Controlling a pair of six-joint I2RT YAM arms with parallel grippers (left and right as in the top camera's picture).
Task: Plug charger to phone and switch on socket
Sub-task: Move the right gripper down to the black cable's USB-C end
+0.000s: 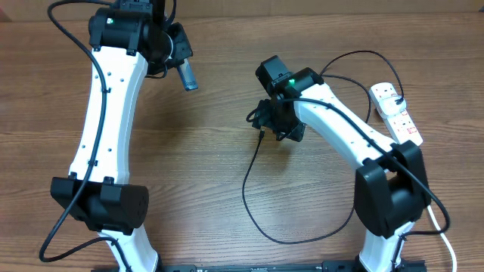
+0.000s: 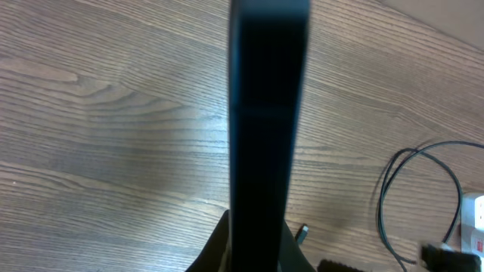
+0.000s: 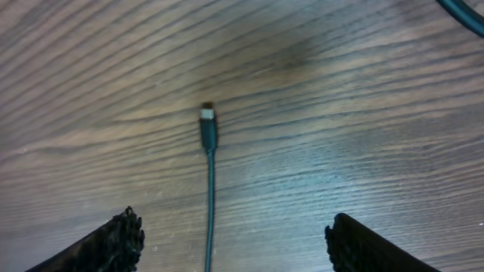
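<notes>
My left gripper (image 1: 180,62) is shut on the phone (image 1: 187,77), holding it above the table at the upper left. In the left wrist view the phone (image 2: 268,113) is a dark slab seen edge-on between the jaws. The charger's thin black cable (image 1: 246,185) lies looped on the table, and its small plug tip (image 1: 261,137) points away from me. My right gripper (image 3: 234,245) hovers open right over that tip (image 3: 208,121), with the cable (image 3: 210,204) running between the fingers (image 3: 113,245) without touching them. The white socket (image 1: 397,113) lies at the far right, with the charger's black plug (image 1: 398,102) in it.
The socket's thick white cord (image 1: 446,242) trails down the right side past the right arm's base (image 1: 389,196). The left arm's base (image 1: 102,204) stands at the lower left. Bare wooden tabletop (image 1: 204,151) lies between the two grippers.
</notes>
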